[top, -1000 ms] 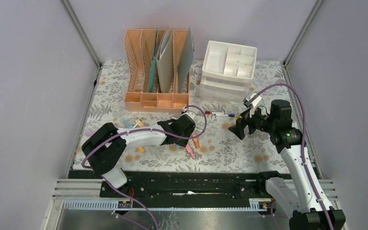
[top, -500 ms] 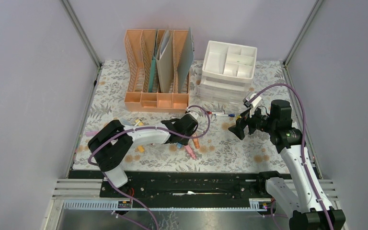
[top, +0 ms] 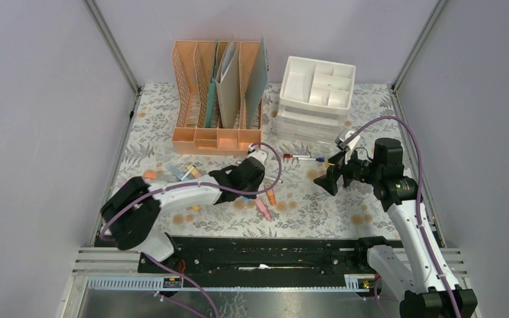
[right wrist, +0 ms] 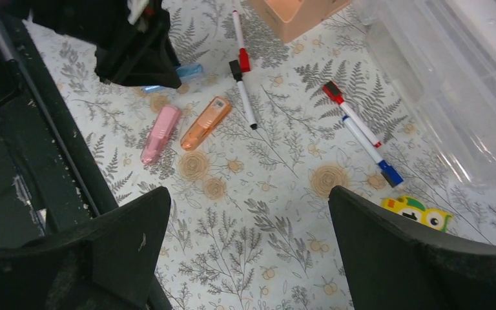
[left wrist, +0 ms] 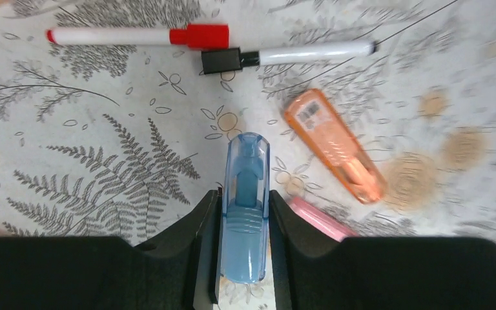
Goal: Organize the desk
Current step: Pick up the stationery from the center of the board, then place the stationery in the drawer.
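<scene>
Left claw (left wrist: pixel 244 194) narrow, fingers pressed on both sides of blue highlighter (left wrist: pixel 246 168), which is held just above counter (top: pixel 305 207), nearer near edge, approx mid-way along it. Left arm low, stretched from near-left corner twd centre, forearm almost level, wrist tipped down. Counter directly under claw; can't tell if fingertips touch it. Orange highlighter (left wrist: pixel 332 145) & pink highlighter (left wrist: pixel 320 219) just beside, red marker (left wrist: pixel 135 35) twd far edge. Right claw (right wrist: pixel 248 194) wide, holding nothing, above counter's right half; right arm rises from near-right corner, wrist bent twd centre.
</scene>
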Tool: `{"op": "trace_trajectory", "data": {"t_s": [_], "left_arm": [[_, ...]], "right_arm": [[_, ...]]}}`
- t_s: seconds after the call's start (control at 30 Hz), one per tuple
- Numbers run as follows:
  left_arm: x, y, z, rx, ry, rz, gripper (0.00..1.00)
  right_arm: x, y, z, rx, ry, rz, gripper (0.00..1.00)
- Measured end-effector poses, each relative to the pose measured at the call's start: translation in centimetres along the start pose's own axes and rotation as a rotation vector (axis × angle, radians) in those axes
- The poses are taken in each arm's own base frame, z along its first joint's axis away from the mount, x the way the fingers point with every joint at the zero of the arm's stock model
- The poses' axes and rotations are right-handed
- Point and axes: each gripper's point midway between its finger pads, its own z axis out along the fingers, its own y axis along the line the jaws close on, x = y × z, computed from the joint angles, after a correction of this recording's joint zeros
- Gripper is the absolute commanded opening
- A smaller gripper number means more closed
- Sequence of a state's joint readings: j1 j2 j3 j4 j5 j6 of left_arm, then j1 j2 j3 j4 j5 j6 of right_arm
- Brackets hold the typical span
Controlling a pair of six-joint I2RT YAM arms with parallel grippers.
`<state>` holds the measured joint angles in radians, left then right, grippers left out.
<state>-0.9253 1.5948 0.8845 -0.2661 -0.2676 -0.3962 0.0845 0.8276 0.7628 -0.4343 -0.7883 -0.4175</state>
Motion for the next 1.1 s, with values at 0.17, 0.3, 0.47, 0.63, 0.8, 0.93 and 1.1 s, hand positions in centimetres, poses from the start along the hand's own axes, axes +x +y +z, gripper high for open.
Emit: {"op": "trace_trajectory", "data": {"t_s": [0.17, 0.3, 0.47, 0.63, 0.8, 0.93, 1.1], "left_arm": [[-3.5, -1.5, -4.6, 0.169, -0.235, -0.134, 0.0], [-5.7, -3.5, -7.9, 0.388, -0.44, -0.29, 0.0], [-6.9, -5.2, -9.5, 0.588, -0.563, -0.514, 0.0], [-9.2, -6.8, -10.2, 0.682, -0.622, -0.69, 0.0], [-10.9, -9.3, -9.8, 0.69, -0.63, -0.811, 0.0], [-12.8, -10.7, -10.3, 0.694, -0.662, -0.863, 0.0], [-14.1, -12.3, -10.1, 0.692, -0.68, -0.902, 0.0]], "right_arm": [[0.4, 1.3, 0.4, -0.089, -0.01, 0.017, 1.0], [0.9, 2.5, 0.8, -0.168, -0.016, 0.047, 1.0], [0.8, 3.7, 1.2, -0.246, -0.042, 0.089, 1.0], [0.8, 4.5, 2.1, -0.281, -0.037, 0.123, 1.0], [0.8, 4.1, 3.0, -0.27, -0.025, 0.175, 0.98], [0.7, 3.9, 3.5, -0.263, -0.023, 0.193, 0.95], [1.0, 3.8, 4.1, -0.258, -0.007, 0.218, 0.84]]}}
